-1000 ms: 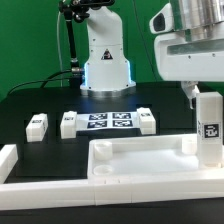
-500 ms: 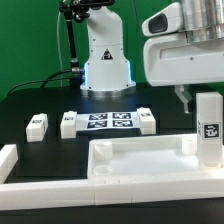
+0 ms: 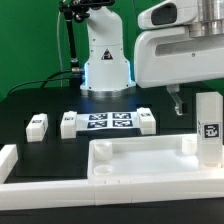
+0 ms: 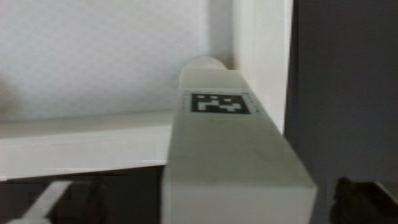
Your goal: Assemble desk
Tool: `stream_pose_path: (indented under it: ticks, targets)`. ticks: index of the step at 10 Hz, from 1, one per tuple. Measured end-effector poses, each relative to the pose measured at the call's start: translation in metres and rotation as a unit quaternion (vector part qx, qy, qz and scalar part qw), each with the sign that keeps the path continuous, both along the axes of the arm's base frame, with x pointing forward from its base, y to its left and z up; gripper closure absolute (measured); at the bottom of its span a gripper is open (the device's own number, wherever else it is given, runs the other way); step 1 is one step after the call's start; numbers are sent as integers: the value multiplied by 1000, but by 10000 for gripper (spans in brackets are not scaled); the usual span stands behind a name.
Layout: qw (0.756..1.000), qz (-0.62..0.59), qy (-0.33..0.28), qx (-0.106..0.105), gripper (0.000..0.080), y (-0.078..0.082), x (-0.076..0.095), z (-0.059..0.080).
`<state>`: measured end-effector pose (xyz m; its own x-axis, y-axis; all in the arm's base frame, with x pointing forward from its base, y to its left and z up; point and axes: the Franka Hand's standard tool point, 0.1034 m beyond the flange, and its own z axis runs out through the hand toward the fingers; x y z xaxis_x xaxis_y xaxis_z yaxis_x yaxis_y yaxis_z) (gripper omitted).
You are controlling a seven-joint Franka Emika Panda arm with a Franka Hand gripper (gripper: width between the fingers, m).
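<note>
The white desk tabletop point(image 3: 120, 150) lies rim up near the front of the table. One white square leg point(image 3: 208, 125) with a black-and-white tag stands upright at the tabletop's corner on the exterior view's right. My gripper point(image 3: 196, 100) hangs over that leg, and one dark finger point(image 3: 177, 101) shows just to the exterior view's left of it. In the wrist view the leg point(image 4: 228, 150) runs between the two dark fingers point(image 4: 57, 205) with a gap on each side. The gripper point(image 4: 217, 208) is open, with no grip on the leg.
Three more tagged legs point(image 3: 37, 125) point(image 3: 69, 123) point(image 3: 146, 121) lie around the marker board point(image 3: 108, 122) behind the tabletop. White border bars run along the exterior view's left point(image 3: 8, 160) and the front point(image 3: 100, 208). The robot's base point(image 3: 105, 60) stands at the back.
The gripper and its housing have shifted toward the exterior view's left and now fill more of that view. The upright leg and the other parts have not moved.
</note>
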<state>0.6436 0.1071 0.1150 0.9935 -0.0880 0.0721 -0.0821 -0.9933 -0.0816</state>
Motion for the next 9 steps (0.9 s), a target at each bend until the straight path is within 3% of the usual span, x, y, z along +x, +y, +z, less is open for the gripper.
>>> stream_pose_path:
  ticks: [1,2,3,5,7,8,9]
  targets:
    - [1000,-6,0,0,239,0,0,0]
    - [999,-41,3,4,439,0,0,0]
    - [997,-81,6,7,512,0,0,0]
    - [990,-142,11,12,512,-1,0,0]
    - [955,-295,23,18,512,-1,-1,0]
    - [926,-377,29,24,512,-1,-1,0]
    - [881,-470,35,39,512,-2,-2,-2]
